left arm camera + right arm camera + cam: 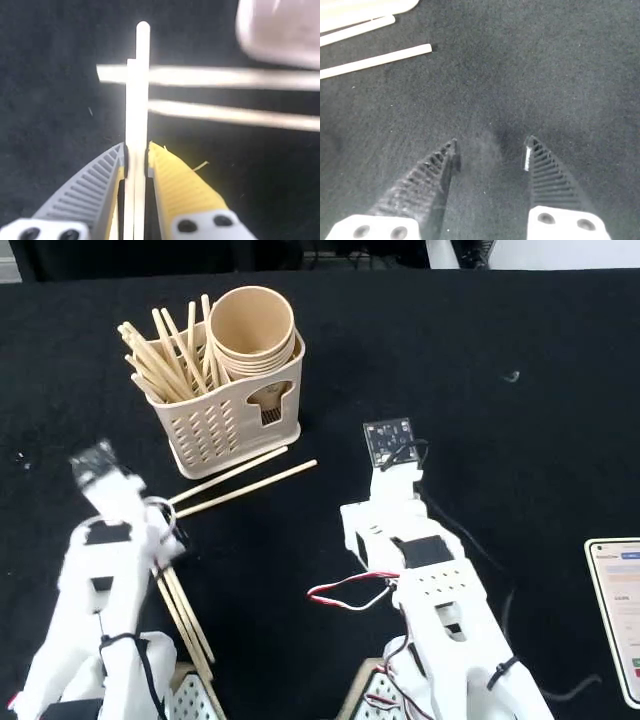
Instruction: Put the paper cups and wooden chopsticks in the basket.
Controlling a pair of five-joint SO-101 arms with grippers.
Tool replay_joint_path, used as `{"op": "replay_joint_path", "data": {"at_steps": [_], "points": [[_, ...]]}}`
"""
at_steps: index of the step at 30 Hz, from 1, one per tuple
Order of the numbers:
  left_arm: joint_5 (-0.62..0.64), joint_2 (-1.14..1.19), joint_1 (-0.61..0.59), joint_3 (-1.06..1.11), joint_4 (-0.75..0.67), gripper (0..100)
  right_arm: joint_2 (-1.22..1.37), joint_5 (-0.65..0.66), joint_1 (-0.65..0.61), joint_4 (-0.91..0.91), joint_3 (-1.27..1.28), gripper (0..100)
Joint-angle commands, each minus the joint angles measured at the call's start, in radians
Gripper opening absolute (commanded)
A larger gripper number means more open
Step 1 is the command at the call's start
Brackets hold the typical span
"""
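Observation:
The cream slotted basket [232,418] stands at the back left and holds several wooden chopsticks [165,355] and stacked paper cups [252,330]. Two loose chopsticks [245,480] lie on the black cloth in front of it; they also lie crosswise as chopsticks [225,95] past the left fingertips. My left gripper [136,160] is shut on a pair of chopsticks [137,95]. From above, this held pair [185,615] sticks out below the left gripper [163,540]. My right gripper [490,152] is open over bare cloth, apart from the loose chopsticks [375,59].
A phone [618,610] lies at the table's right edge. The basket's corner [280,30] is close beyond the left gripper. The right arm [420,570] stands in the middle of the table, with red and white wires beside it.

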Motion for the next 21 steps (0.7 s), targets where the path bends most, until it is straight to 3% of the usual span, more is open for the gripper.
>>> {"op": "replay_joint_path", "data": {"at_steps": [1,5,8,14,18,21], "points": [[0.002,-0.015,-0.081,-0.228,0.14,3,-0.038,-0.006,-0.009,-0.017,-0.004,21.5],[0.002,-0.014,-0.17,-0.483,0.359,3,-0.039,-0.006,-0.009,-0.017,-0.005,21.5],[0.002,-0.014,-0.242,-0.661,0.405,3,-0.039,-0.006,-0.009,-0.017,-0.005,21.5],[0.0,-0.014,-0.334,-1.049,0.322,3,-0.036,-0.006,-0.009,-0.017,-0.005,21.5],[0.002,-0.003,-0.295,-1.265,0.241,3,-0.036,-0.006,-0.009,-0.017,-0.005,21.5],[0.002,-0.003,-0.231,-1.302,0.104,3,-0.035,-0.006,-0.009,-0.017,-0.004,21.5]]}}
